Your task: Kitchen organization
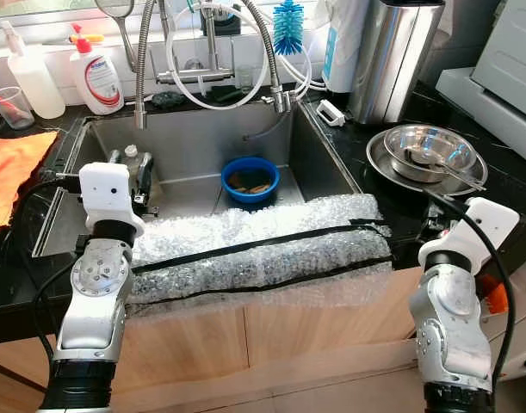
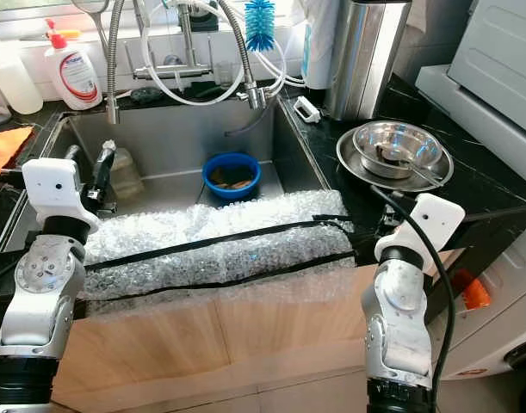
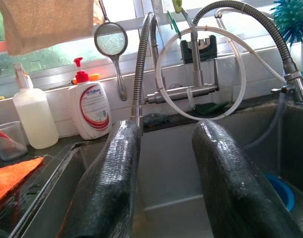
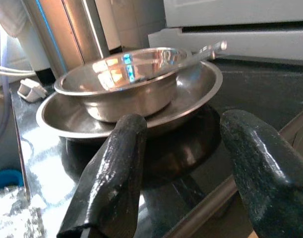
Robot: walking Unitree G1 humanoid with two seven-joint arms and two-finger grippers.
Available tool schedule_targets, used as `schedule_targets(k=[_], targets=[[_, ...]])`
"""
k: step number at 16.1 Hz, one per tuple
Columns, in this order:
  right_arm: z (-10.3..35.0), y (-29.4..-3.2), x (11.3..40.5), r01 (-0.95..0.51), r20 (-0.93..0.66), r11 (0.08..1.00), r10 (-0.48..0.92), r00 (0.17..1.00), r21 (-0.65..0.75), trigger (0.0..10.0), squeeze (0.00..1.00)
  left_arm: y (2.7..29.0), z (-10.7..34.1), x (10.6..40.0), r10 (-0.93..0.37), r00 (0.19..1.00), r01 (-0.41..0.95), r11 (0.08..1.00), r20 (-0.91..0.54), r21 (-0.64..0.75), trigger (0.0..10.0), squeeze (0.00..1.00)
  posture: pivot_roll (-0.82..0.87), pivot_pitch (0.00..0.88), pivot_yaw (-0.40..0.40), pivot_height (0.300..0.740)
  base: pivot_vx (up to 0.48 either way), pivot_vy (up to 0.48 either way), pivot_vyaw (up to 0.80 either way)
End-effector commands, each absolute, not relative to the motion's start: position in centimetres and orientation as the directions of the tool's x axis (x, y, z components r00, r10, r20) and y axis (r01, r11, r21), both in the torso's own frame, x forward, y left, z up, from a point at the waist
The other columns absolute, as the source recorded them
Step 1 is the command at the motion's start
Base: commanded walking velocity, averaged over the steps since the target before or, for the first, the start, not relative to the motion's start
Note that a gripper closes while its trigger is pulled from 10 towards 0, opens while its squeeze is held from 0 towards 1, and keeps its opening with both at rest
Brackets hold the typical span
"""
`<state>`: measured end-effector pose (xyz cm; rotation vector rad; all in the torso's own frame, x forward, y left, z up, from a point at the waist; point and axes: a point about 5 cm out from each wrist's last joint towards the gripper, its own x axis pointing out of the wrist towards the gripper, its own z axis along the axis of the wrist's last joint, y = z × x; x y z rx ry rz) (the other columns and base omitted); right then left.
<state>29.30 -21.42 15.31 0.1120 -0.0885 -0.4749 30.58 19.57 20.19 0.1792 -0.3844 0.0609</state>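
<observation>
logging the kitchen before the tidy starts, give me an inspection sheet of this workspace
surface: black countertop around a steel sink; bubble wrap taped over the sink's front edge
job's things: steel bowl with a utensil, nested in a steel plate right of the sink; blue bowl in the sink
clutter: soap bottle, spray bottle, orange cloth, blue brush
grippers: left hand open, above the sink's left side; right hand open, facing the steel plate
cables: black cables along both arms; white hose looped at the tap
surroundings: window behind the tap
</observation>
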Motion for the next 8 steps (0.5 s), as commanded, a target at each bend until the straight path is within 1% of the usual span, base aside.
schedule_targets(k=[1, 6, 8], targets=[[16.1, -21.6, 29.5, 0.461, 0.090, 0.877, -0.474, 0.876, 0.135, 10.0, 0.00, 19.4, 20.5, 30.7, 0.017, 0.926, -0.087, 0.982, 0.378, 0.169, 10.0, 0.00, -0.01, 0.000, 0.031, 0.740, 0.000, 0.000, 0.00], [17.0, -21.1, 29.7, 0.431, 0.157, 0.893, -0.448, 0.880, 0.131, 10.0, 0.00, 19.2, 20.2, 30.7, 0.014, 0.929, -0.083, 0.982, 0.371, 0.172, 10.0, 0.00, -0.01, 0.000, 0.032, 0.740, 0.000, 0.000, 0.00], [17.2, -21.2, 29.6, 0.439, 0.171, 0.887, -0.459, 0.872, 0.144, 10.0, 0.00, 19.3, 20.1, 30.6, 0.015, 0.930, -0.084, 0.981, 0.368, 0.173, 10.0, 0.00, -0.01, 0.000, 0.033, 0.740, 0.000, 0.000, 0.00]])
